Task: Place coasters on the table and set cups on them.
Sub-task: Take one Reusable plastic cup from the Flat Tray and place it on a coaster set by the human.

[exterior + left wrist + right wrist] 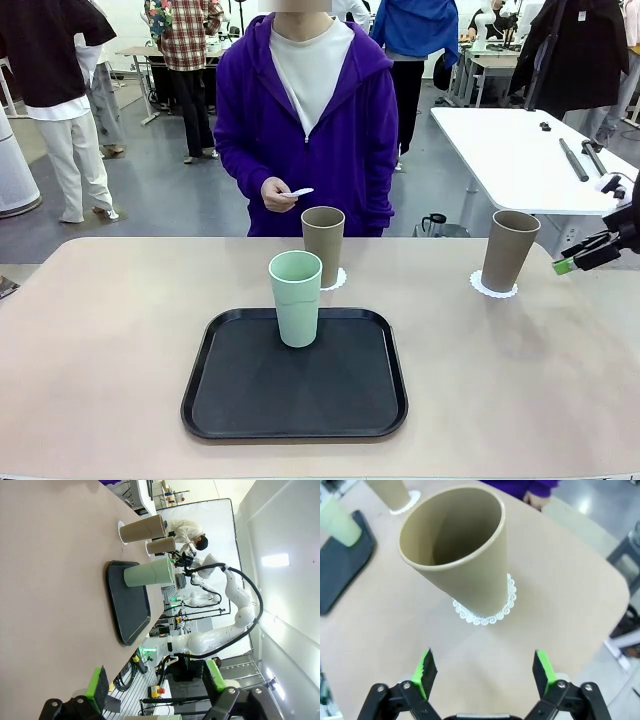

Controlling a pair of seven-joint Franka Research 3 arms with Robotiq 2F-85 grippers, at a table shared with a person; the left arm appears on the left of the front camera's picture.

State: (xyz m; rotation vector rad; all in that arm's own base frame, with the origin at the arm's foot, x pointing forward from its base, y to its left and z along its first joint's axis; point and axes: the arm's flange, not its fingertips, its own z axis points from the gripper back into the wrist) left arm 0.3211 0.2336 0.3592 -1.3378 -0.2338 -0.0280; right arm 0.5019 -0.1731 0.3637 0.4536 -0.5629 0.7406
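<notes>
Our right gripper (483,661) and left gripper (155,666) both hang released, jaws wide, by the table (100,330). Well ahead of the left gripper we see the black tray (300,395), with the mint green cup (296,297) on it. Just ahead of the right gripper, one tan cup (465,555) stands on its coaster (507,605). The second tan cup (323,245), beyond the tray, stands on another coaster (338,279). The person's hand (277,194) holds the third coaster (299,192).
</notes>
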